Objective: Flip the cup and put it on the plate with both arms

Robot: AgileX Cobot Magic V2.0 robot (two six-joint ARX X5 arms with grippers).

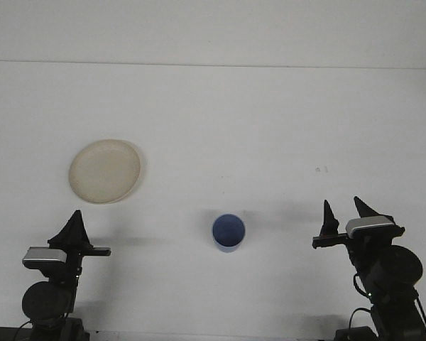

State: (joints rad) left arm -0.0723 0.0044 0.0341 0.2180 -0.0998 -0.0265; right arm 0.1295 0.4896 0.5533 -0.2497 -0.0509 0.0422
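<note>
**While both arms sit low, cup stands mouth-up mid-table, plate far left**

While neither arm touches anything, the blue cup (pixel 228 232) stands upright on the white table (pixel 270 128), open mouth facing up, inside visible. It sits near the front of the table, roughly centred between the two arms, a bit closer to the right one.

Right gripper (pixel 343 214) is at the lower right, fingers pointing up and away from the camera. The two dark fingertips stand clearly apart with table showing between them, so jaws are spread and hold nothing. The cup lies to the left of this gripper, at about the same depth, well apart from it, with bare table between.

Left gripper (pixel 76 226) is at the lower left, also pointing up. Only one dark pointed shape shows here; the fingers are closed together. Nothing visible is held. The cup lies to its right, well apart, farther away than it is from the right gripper.

The cream plate (pixel 104 171) lies flat on the table at the left, beyond the left gripper and slightly to its right, not touching it. Nothing is on the plate. The cup is well apart from the plate, to its right and nearer the camera.

A small dark speck (pixel 321 169) marks the table beyond the right gripper.
</note>
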